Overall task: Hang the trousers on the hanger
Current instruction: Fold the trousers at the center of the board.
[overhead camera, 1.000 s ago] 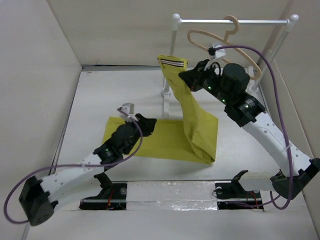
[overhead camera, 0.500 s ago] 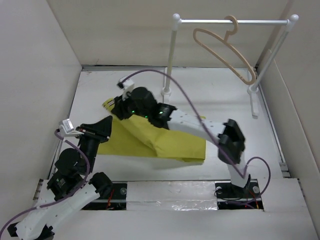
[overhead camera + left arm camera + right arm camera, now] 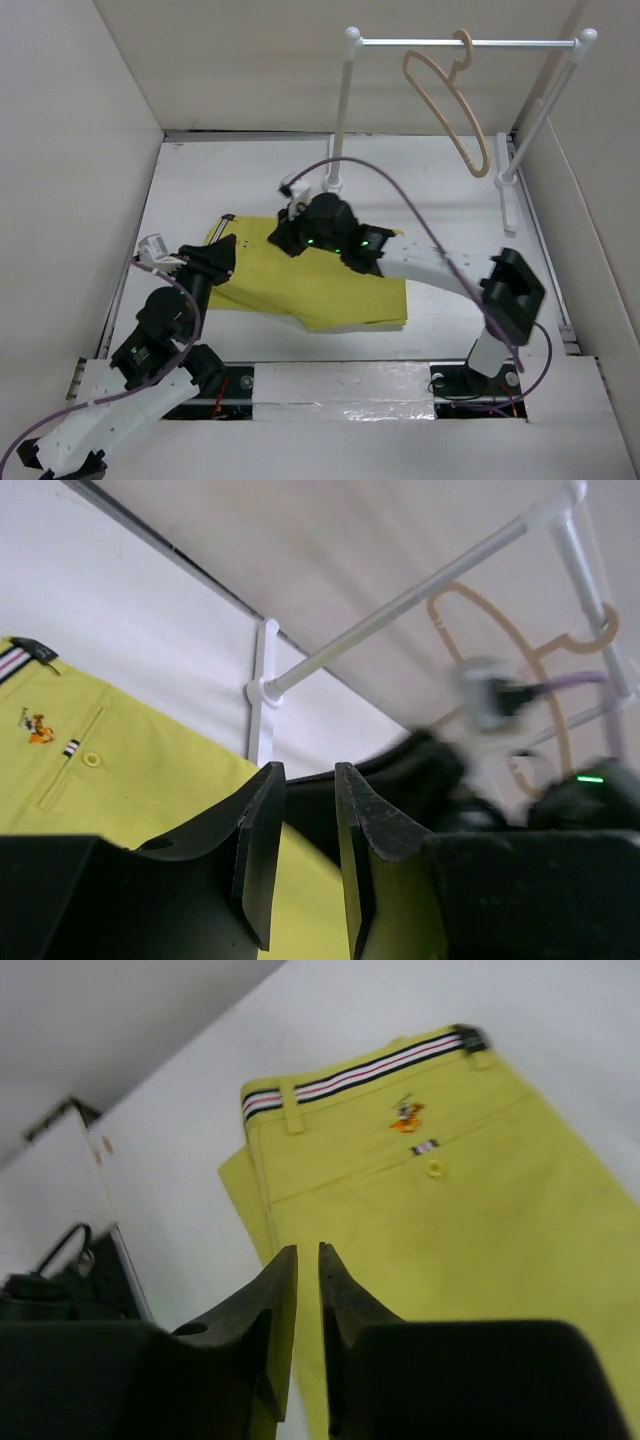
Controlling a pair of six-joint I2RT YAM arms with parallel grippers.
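Note:
The yellow-green trousers (image 3: 340,290) lie flat on the table, with the striped waistband (image 3: 350,1068) at their far left end. The beige hanger (image 3: 448,95) hangs by its hook from the white rail, far from both arms. My right gripper (image 3: 285,238) moves well above the trousers' upper part and is nearly shut (image 3: 308,1252), with nothing between its fingers. My left gripper (image 3: 228,252) is at the trousers' left edge. Its jaws (image 3: 310,780) stand a narrow gap apart and are empty. The left wrist view shows the trousers (image 3: 80,770) below and the hanger (image 3: 500,610) beyond.
The white rail stand (image 3: 460,42) rises at the back right, with one post foot (image 3: 333,185) just behind the right gripper. Pale walls enclose the table on the left, back and right. A purple cable (image 3: 400,195) arcs over the right arm.
The right arm has brought the trousers down from near the rail and let go; they now lie flat. The left arm has pulled back to the trousers' left edge. The hanger has swung.

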